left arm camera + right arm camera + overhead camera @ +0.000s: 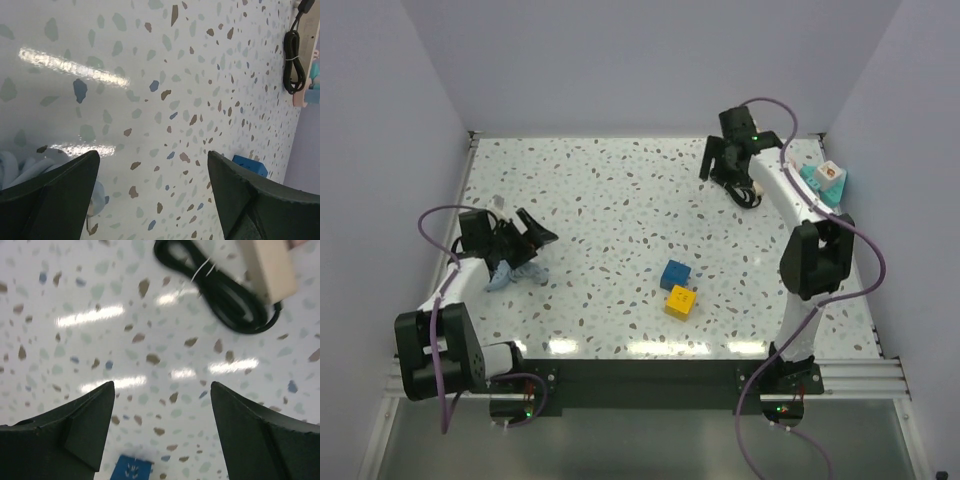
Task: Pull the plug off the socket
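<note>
Top external view: the left gripper [535, 245] sits low at the left of the table [620, 200] with its jaws spread wide and nothing between them; a pale blue cloth [510, 272] lies just under it. The right gripper [718, 168] is far across the table, jaws apart and empty, and the black cord [745, 195] lies bundled on the table just beside it. A blue cube [675, 274] and a yellow cube [680, 300] touch near the middle, well apart from the cord.

Left wrist view: both fingers stand wide over bare table, gripping nothing. At the far right edge lies the socket [311, 30] – a cream bar with a pinkish end – and the tied cord coil rests against its side. The cord runs up along the bar to the picture's edge; the plug itself cannot be made out, so whether it sits in the socket I cannot tell.

Right wrist view: the fingers are again wide and empty, the cord coil and one cream end of the socket lying ahead of them, not touched. The blue cube shows at the bottom edge.
</note>
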